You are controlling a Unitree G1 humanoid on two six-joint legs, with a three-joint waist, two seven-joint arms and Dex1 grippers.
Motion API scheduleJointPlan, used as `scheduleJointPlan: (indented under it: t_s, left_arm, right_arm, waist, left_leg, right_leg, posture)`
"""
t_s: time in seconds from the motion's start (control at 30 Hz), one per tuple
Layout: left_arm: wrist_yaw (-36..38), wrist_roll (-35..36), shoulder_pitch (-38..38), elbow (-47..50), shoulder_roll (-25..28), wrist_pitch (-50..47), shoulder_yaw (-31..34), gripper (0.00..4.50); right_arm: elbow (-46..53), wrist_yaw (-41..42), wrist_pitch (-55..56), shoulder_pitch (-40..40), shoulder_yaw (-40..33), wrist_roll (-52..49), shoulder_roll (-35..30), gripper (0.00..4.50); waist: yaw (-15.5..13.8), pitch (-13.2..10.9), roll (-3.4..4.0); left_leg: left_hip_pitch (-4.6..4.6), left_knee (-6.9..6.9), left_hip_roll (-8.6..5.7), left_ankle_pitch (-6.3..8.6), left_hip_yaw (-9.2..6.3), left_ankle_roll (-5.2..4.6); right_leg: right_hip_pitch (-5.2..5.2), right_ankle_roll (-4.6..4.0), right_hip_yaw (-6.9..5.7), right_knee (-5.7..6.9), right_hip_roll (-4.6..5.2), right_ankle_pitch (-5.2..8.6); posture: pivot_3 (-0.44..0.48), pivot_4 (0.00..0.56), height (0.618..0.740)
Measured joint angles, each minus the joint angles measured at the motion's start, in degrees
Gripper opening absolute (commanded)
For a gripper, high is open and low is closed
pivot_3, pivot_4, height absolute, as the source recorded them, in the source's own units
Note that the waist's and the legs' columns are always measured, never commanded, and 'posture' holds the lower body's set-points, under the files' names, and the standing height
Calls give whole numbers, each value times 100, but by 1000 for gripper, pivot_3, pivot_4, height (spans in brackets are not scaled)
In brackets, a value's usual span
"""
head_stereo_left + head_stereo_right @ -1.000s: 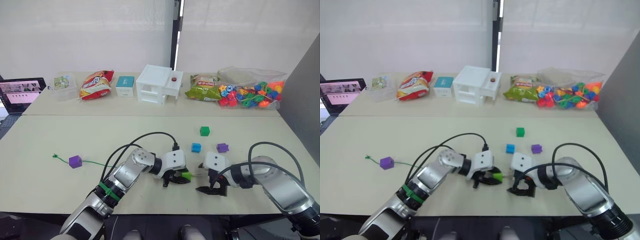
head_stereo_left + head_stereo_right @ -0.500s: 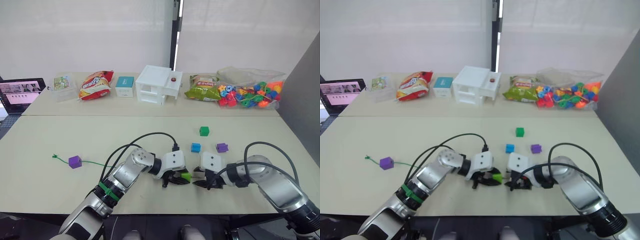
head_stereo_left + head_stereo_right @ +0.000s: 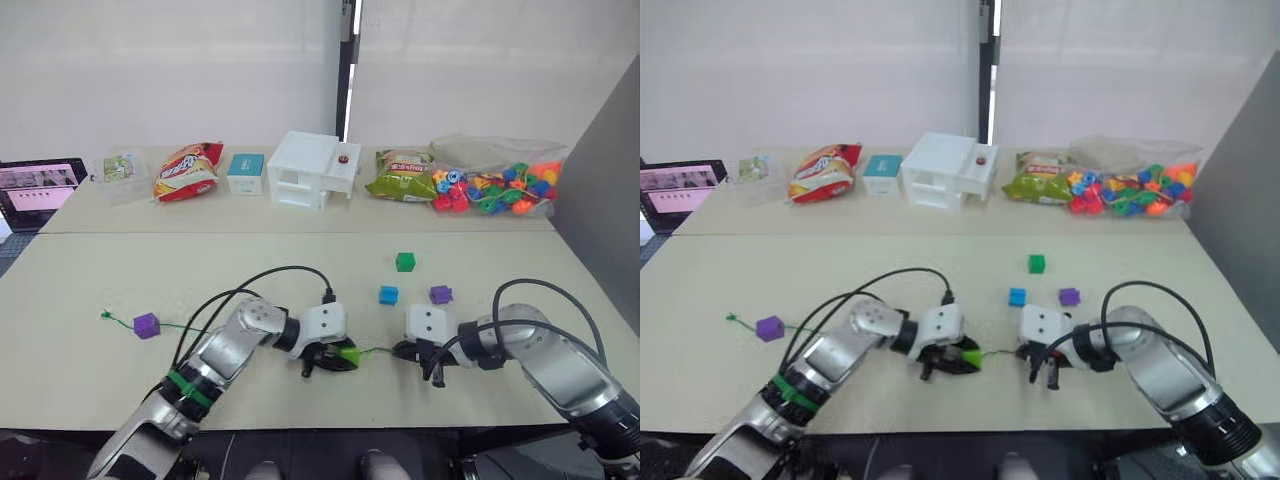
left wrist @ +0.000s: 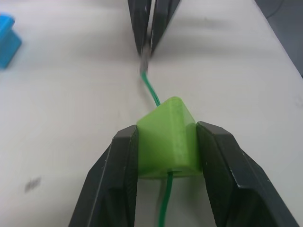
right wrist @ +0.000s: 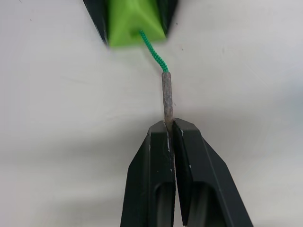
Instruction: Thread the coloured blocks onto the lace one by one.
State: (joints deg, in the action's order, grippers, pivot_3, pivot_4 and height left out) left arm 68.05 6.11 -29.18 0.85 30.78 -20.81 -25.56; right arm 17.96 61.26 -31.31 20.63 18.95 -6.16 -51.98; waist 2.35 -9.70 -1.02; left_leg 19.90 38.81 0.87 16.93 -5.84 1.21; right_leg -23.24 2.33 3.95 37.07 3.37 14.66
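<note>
Thin green cord lace (image 5: 152, 51) runs through the lime-green plastic wedge block (image 4: 166, 138), which the left gripper (image 4: 165, 163) clamps. Right gripper (image 5: 169, 137) pinches its stiff grey tip (image 5: 166, 97) near the table's front edge. Pulling crooked could slip that tiny tip free.

Lime-green wedge (image 4: 167, 137) sat threaded on the thin green lace (image 5: 152, 51), grey tip (image 5: 166, 97) poking out. One purple block (image 3: 146, 325) was strung far left. Blue (image 3: 388, 295), dark green (image 3: 405, 262) and purple (image 3: 440, 294) blocks lay loose on the table.
</note>
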Motion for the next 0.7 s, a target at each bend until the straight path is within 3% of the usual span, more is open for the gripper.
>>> scheduleJointPlan:
  t_s: [0.17, 0.3, 0.5, 0.7]
  left_arm:
    - [564, 331, 589, 171, 1491, 208, 832, 1347]
    - [964, 369, 884, -632, 2569, 979, 1436, 1347]
    - [1101, 183, 892, -2318, 3287, 2382, 1792, 1347]
    - [1009, -4, 843, -3060, 3372, 2980, 1932, 1347]
  right_arm:
    - [-1, 17, -42, 45, 5, 57, -16, 0]
    - [9, 46, -43, 51, 10, 67, 31, 0]
    - [34, 73, -44, 57, 24, 64, 96, 0]
    - [52, 133, -43, 57, 24, 65, 95, 0]
  waist:
    - [64, -1, 3]
    - [68, -3, 7]
    - [96, -5, 17]
    - [107, -4, 48]
  left_leg:
    - [-10, -13, 9, 1, 2, -1]
    - [-13, -15, 9, 1, 6, -1]
    - [-14, -23, 9, 1, 13, -2]
    - [-14, -24, 9, 1, 17, -2]
  right_leg:
    - [-2, -2, 0, 2, -7, 1]
    - [-3, -2, 0, 0, -5, 2]
    - [-11, -5, 0, 3, -5, 4]
    - [-12, -5, 0, 5, -4, 4]
  posture:
    - [0, 150, 740]
    - [0, 150, 740]
    - [0, 150, 740]
    - [0, 150, 740]
